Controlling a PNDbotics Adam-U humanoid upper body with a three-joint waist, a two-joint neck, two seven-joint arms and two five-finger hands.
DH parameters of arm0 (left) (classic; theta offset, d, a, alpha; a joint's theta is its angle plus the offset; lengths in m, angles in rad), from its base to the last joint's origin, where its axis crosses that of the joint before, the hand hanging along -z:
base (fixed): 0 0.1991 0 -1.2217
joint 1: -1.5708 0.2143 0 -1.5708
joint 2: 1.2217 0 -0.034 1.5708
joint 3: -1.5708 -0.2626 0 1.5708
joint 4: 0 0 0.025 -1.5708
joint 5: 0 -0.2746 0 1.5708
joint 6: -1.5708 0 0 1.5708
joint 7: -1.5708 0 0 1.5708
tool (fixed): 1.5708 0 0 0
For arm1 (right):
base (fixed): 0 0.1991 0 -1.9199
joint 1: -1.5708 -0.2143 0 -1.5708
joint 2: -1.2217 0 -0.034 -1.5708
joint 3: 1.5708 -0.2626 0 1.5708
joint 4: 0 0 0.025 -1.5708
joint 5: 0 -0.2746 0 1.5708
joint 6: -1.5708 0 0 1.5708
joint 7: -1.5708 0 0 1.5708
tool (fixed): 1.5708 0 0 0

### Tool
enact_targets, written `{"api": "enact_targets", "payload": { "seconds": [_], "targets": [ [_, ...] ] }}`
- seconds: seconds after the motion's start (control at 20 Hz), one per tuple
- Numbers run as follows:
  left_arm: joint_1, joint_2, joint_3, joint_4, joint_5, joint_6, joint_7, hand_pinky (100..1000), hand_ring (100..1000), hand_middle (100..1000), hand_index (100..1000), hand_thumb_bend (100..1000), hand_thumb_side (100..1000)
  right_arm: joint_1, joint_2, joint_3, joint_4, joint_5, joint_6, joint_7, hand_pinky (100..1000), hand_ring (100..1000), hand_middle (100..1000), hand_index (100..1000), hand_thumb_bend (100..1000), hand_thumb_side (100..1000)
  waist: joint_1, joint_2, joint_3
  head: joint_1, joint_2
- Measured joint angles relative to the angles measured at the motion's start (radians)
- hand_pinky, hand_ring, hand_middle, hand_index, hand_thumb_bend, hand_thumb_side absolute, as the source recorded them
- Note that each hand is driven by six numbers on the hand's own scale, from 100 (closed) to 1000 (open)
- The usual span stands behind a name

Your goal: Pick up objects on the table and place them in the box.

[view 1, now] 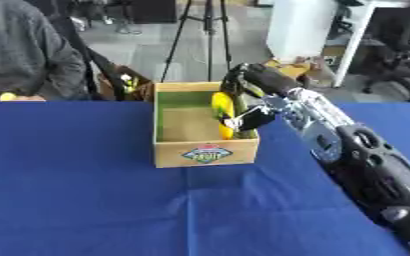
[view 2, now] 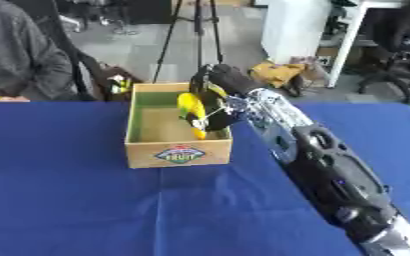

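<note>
While the right hand (view 1: pixel 243 92) curls its fingers round a yellow, curved, banana-like object (view 1: pixel 222 114), that object hangs upright inside the open cardboard box (view 1: pixel 206 152).

My right arm (view 1: pixel 366 165) runs in from four o'clock as a thick black casing with round recesses and glossy ridges. Nearer the wrist (view 1: pixel 309 107) it turns silver, with bare metal joints. The right hand (view 1: pixel 252 80) at one o'clock is black, its fingers (view 2: pixel 210 112) dark, with a pale patch near them
</note>
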Motion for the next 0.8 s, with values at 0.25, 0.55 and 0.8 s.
{"api": "enact_targets", "payload": {
  "seconds": [0.25, 0.55, 0.8],
  "targets": [
    [-0.009, -0.001, -0.001, -0.001, 0.002, 0.000, -0.001, 672, 801, 582, 696, 574, 963, 0.013, 0.007, -0.001, 0.043, 0.020, -0.001, 0.007, 553, 556, 528, 589, 210, 308, -0.009, 0.015, 0.036, -0.017, -0.017],
    [-0.021, -0.005, -0.001, -0.006, 0.009, 0.002, -0.009, 673, 801, 581, 696, 574, 963, 0.013, 0.026, -0.012, 0.082, 0.035, -0.010, -0.001, 555, 560, 532, 595, 214, 331, -0.012, 0.033, 0.086, -0.041, -0.036],
    [-0.027, -0.010, -0.001, -0.008, 0.015, 0.003, -0.012, 673, 801, 581, 696, 574, 963, 0.013, 0.035, -0.012, 0.102, 0.039, -0.018, -0.008, 574, 590, 563, 641, 309, 422, -0.017, 0.044, 0.102, -0.058, -0.043]
  ]
}}
